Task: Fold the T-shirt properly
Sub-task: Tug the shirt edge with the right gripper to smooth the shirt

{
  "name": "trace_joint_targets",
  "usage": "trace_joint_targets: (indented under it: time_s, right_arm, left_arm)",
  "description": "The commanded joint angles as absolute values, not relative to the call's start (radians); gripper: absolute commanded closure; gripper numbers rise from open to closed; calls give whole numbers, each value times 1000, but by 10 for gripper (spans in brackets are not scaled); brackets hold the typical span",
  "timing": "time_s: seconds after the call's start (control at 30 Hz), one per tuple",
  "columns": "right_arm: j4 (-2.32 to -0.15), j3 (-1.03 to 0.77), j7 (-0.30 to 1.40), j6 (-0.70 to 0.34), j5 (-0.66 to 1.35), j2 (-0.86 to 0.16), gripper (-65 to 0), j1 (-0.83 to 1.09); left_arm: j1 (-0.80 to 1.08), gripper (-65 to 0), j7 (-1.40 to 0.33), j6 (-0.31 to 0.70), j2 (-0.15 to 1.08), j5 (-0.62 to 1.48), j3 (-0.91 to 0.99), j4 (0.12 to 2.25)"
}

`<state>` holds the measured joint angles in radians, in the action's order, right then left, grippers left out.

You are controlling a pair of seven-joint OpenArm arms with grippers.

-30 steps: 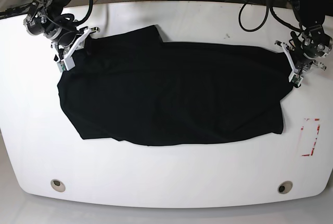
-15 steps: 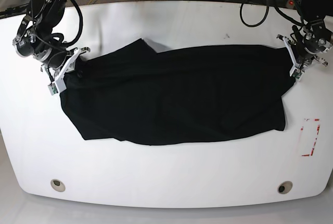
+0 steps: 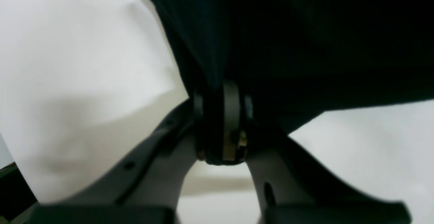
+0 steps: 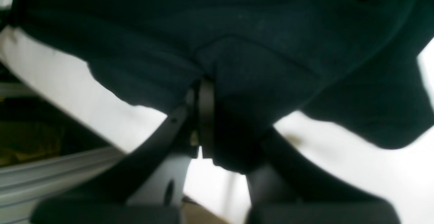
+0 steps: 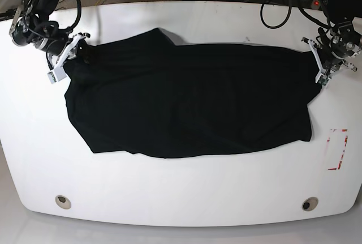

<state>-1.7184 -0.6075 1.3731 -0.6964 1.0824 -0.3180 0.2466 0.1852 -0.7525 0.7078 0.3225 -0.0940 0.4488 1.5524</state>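
In the base view, the large plain black soft cloth T-shirt lies spread across the middle of the white rounded tabletop, stretched widthwise between the two arms, with a raised fold peaking along its far edge and its near edge sagging into a curved hem. The right gripper, a white-fingered claw on a black cabled arm at this view's left, is pinched closed on the shirt's corner there, and the left gripper at this view's right is likewise clamped on the opposite corner of the cloth. A red-and-white striped rectangular marking sits on the tabletop near the shirt's right lower corner, apart from it, and two small round metal-ringed holes lie near the table's front edge. In the left wrist view, the left gripper has its jaws pressed together on a bunch of the black T-shirt, which fans upward and rightward from the grip over the white tabletop. In the right wrist view, the right gripper is closed tight on a gathered wad of the dark T-shirt, whose fabric drapes across the top of the frame and hangs in a lobe at the right, above the white tabletop.
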Motion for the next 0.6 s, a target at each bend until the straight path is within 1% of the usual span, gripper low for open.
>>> trace_joint_targets:
  time_s: [0.0,0.3,0.57]
  right_arm:
    - [-1767,-615,1348,-698,1127,-338,-43,260]
    - [-1808,-610,1348,-698,1185,-338,-43,392]
    - [-1804,-544,1348,-698,1184,-344,-49,414]
  left_arm:
    - [179,-47,-757,698,338,-107,455,1567]
    - [177,-47,-757,698,337,-108,455,1566]
    - [176,-47,-757,698,338,-108,455,1566]
